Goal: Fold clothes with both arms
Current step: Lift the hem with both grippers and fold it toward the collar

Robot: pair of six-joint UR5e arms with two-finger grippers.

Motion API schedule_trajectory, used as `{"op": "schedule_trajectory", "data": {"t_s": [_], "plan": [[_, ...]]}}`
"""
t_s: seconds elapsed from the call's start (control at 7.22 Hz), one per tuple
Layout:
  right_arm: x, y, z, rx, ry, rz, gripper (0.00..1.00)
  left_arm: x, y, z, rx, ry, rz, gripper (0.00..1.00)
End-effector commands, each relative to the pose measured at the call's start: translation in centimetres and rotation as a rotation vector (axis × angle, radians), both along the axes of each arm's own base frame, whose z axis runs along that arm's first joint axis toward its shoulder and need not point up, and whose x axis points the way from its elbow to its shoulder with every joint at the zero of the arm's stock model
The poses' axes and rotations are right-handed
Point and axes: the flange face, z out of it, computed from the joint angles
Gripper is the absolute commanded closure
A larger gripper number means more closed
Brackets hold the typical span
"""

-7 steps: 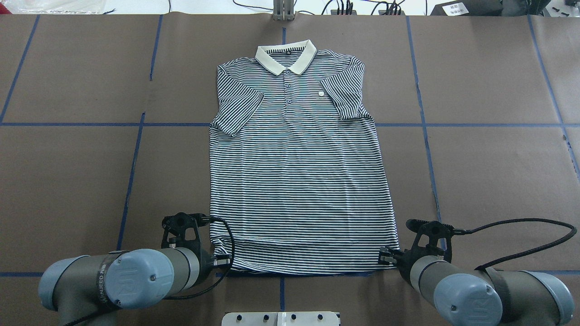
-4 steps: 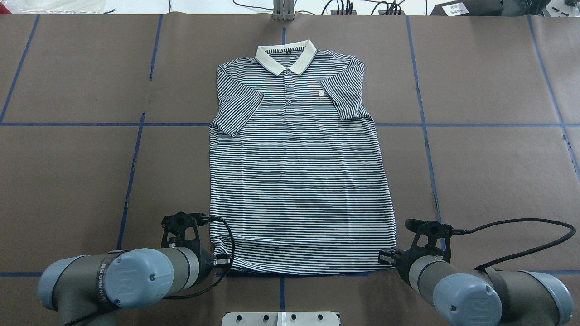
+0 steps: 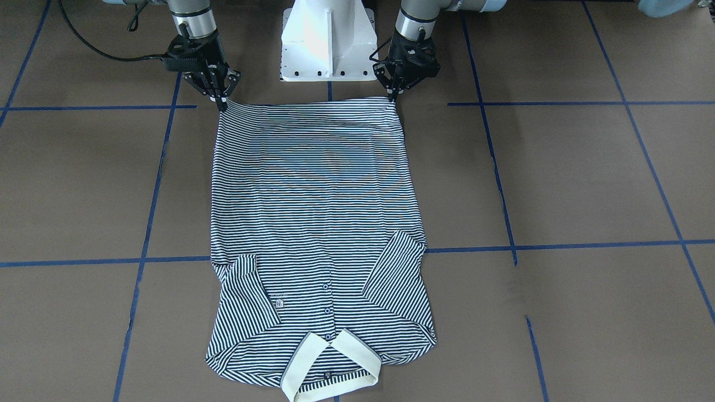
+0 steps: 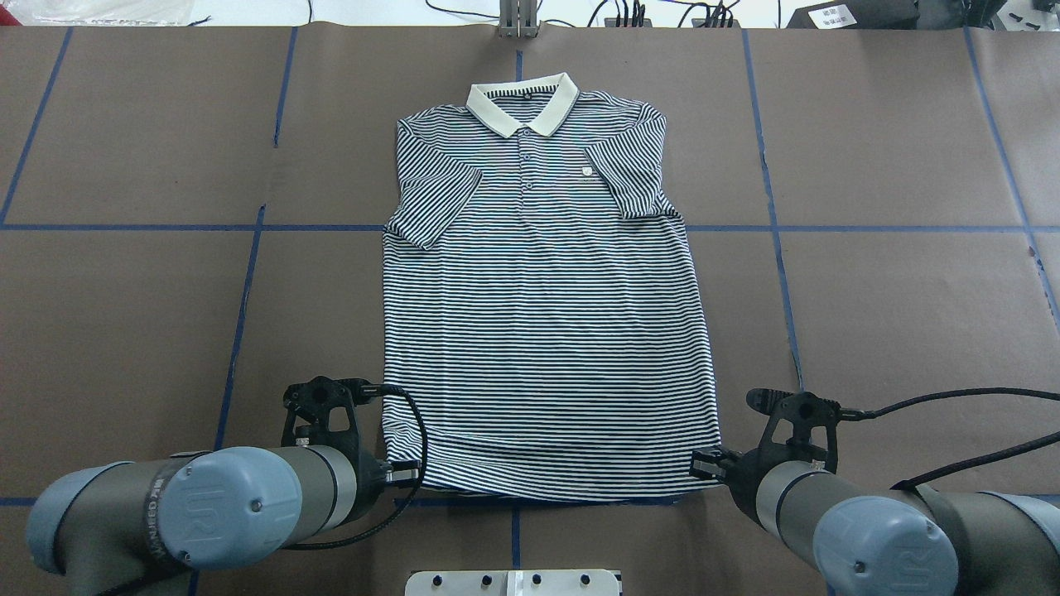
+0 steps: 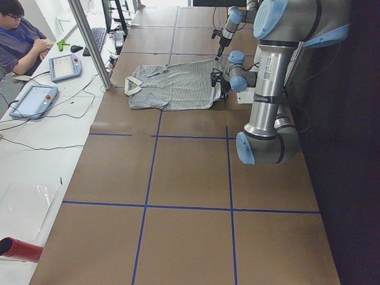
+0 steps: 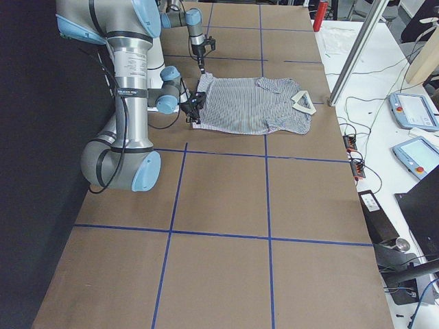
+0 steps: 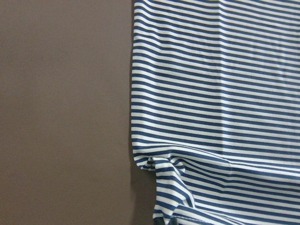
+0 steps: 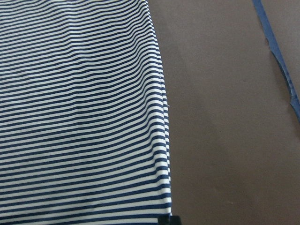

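At the hem corners, my left gripper [image 3: 393,96] and right gripper [image 3: 222,103] pinch the polo shirt [image 4: 538,314]; looks light and limp, so grab both layers.

The left arm [image 4: 319,488] bears an embossed "UR" mark on its blue joint cap [image 4: 224,507]; the right arm [image 4: 782,497] shows the same on its end cap [image 4: 884,556]. Lettering on the left arm's black band [image 4: 157,515], the chest logo [image 4: 587,172] on the shirt [image 4: 538,331] and a far white label [image 4: 832,15] are too small to read.

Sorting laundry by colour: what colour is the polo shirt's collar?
Cream; the collar of the polo shirt shows best in the exterior front-facing view.
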Motion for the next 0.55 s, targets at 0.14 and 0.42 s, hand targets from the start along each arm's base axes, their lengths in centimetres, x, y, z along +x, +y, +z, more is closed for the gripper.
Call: {"op": "schedule_trajectory", "data": {"t_s": [0.14,0.42], "plan": [[11.3,0.2,-11.1,-0.074,-0.093,-0.036,1.0,-9.9,1.2,-10.5,-0.056,0.033,0.056,1.0],[12.7,-2.7,-13.5,-0.137,-0.071,-0.045,1.0,-12.1,-2.7,-11.6,0.061,0.039,0.087,1.0]]}}
